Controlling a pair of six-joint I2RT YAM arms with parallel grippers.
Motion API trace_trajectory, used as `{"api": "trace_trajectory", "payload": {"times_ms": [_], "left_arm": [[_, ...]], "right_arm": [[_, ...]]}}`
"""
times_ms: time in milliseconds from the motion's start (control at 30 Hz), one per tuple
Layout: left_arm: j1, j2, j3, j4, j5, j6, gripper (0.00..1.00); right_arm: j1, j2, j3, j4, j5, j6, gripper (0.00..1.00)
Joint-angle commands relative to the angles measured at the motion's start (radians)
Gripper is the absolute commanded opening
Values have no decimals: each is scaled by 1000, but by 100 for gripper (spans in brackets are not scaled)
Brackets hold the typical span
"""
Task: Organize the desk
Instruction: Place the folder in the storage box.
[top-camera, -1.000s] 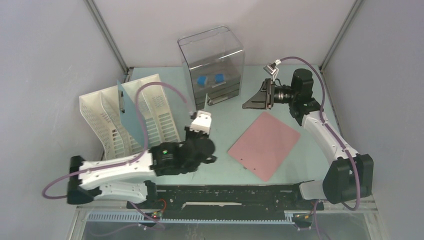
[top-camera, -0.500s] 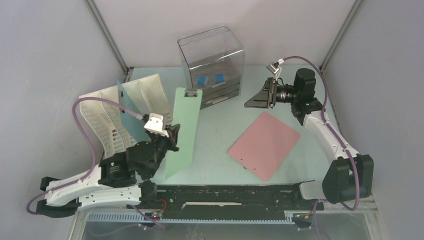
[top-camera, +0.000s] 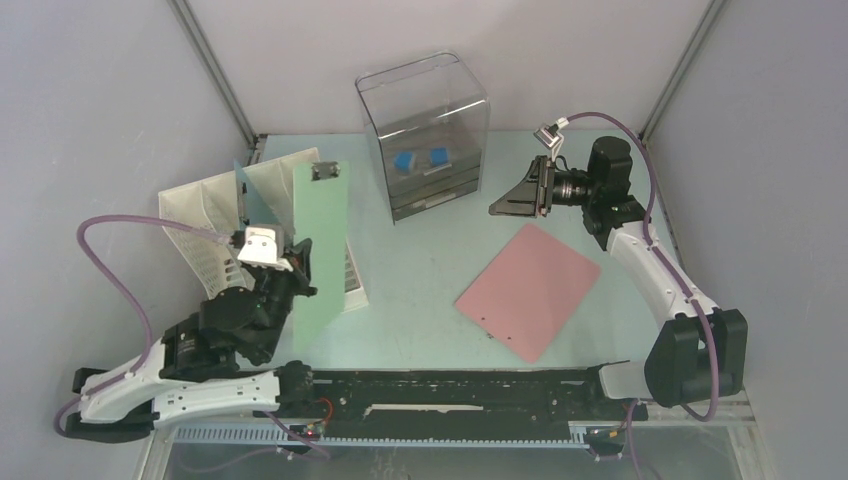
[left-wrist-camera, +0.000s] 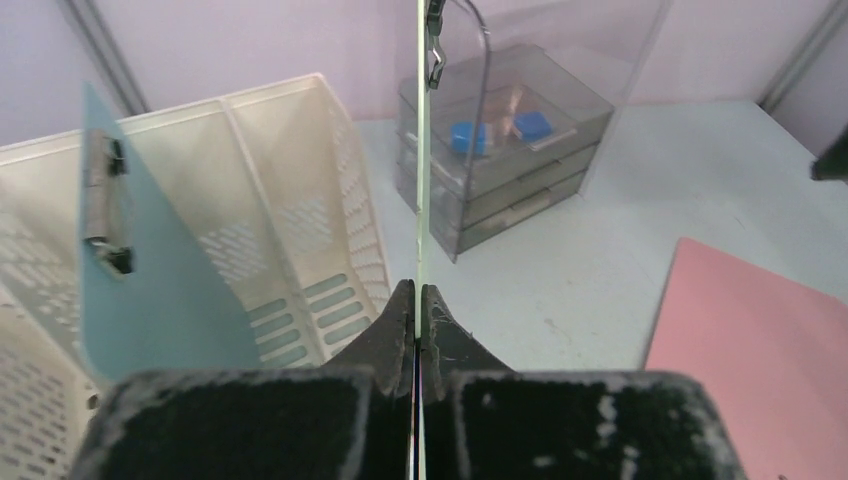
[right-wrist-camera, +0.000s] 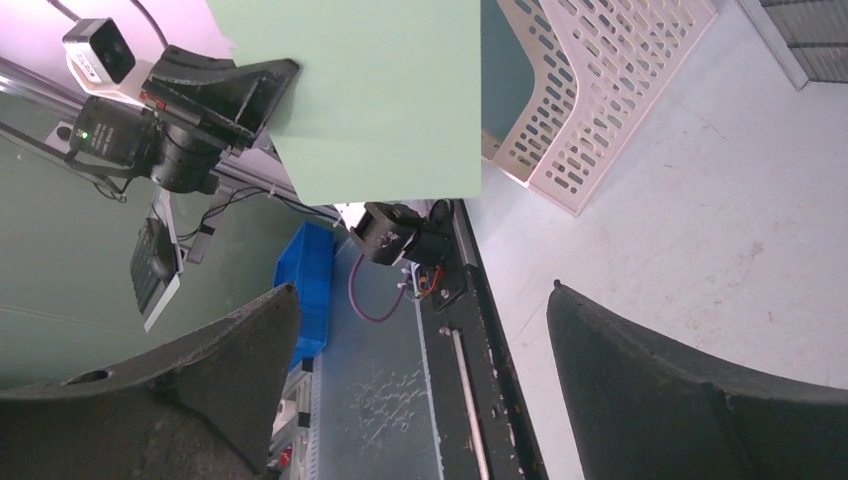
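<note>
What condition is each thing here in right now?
green clipboard: held upright, clip uppermost.
left gripper: shut on green clipboard.
right gripper: open, empty.
blue clipboard: standing in file rack.
pink board: lying flat on the desk.
drawer box: drawers closed.

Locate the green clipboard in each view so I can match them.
Top external: green clipboard stands upright left of centre, pinched by the left gripper, at the white file rack's right end.
Left wrist: edge-on, a thin vertical line rising from the shut jaws at centre.
Right wrist: broad green face along the top edge, left of centre.
Shared landmark: white file rack, left in left wrist, top right in right wrist.
</note>
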Motion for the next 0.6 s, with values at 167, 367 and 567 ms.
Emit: {"api": "trace_trajectory", "payload": {"times_ms": [167,367,567], "left_arm": [[161,-37,-49,296,-100,265,0],[337,34,-98,434,35,299,0],[493,14,-148,506,248,212,0]], "right_arm": [[3,0,6,5,-10,-30,100],[0,-2,7,0,-7,-38,100],[-2,-1,6,1,-12,-39,100]]}}
